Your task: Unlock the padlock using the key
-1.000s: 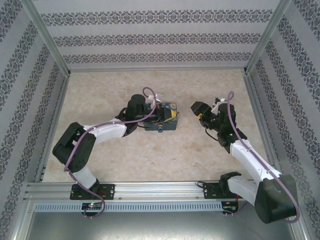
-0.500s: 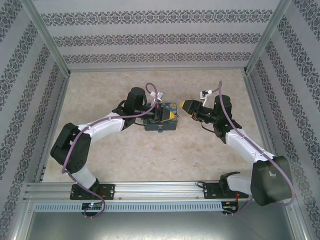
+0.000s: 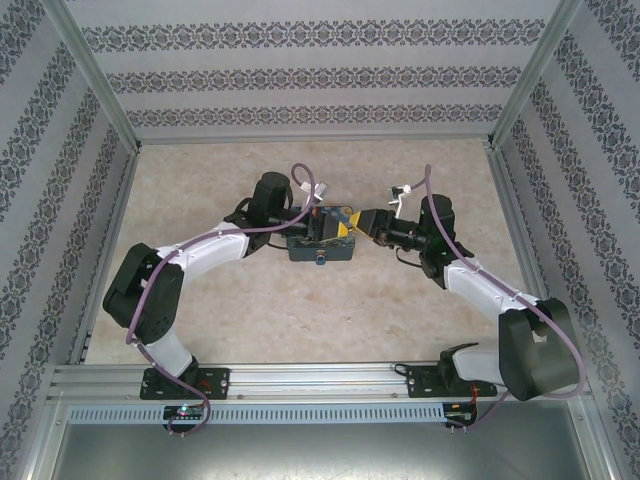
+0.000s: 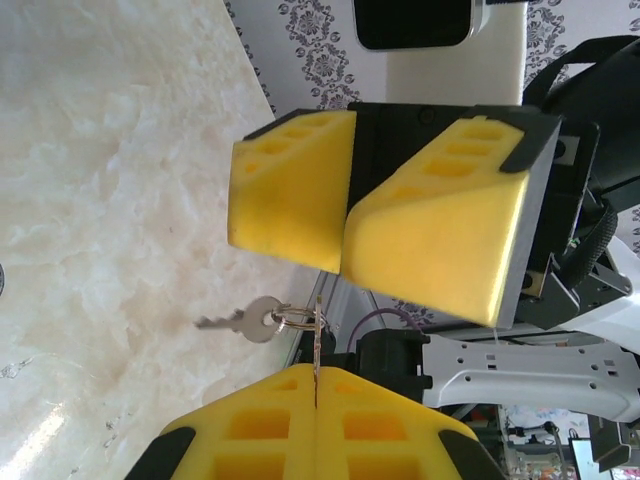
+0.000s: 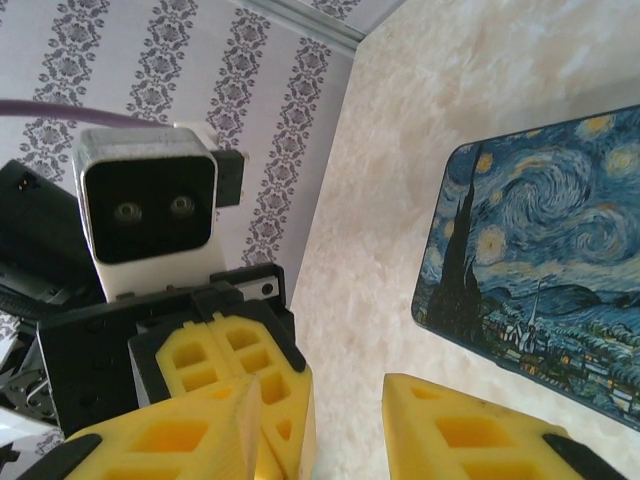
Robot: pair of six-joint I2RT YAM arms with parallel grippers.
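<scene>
"What just changed?"

"The right gripper (image 3: 362, 221) swung in. Now it sits just beside the left gripper (image 4: 316, 390), by the Starry Night box (image 5: 540, 250). Its fingers are apart."

"Where is the key?"

"The key (image 4: 238, 322) dangles from a ring (image 4: 296, 318). The left fingers are squeezed together on a thin metal bit (image 4: 317, 345) hanging on that ring."

"And the padlock?"

"The padlock (image 3: 320, 259) may be the tiny blue thing at the box's near edge. It's too small to be sure. I think the right gripper wants to grab the key."

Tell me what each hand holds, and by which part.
The left hand pinches a thin metal piece, seen edge-on, by one end; a ring with a key hangs from it. The right hand holds nothing.
</scene>
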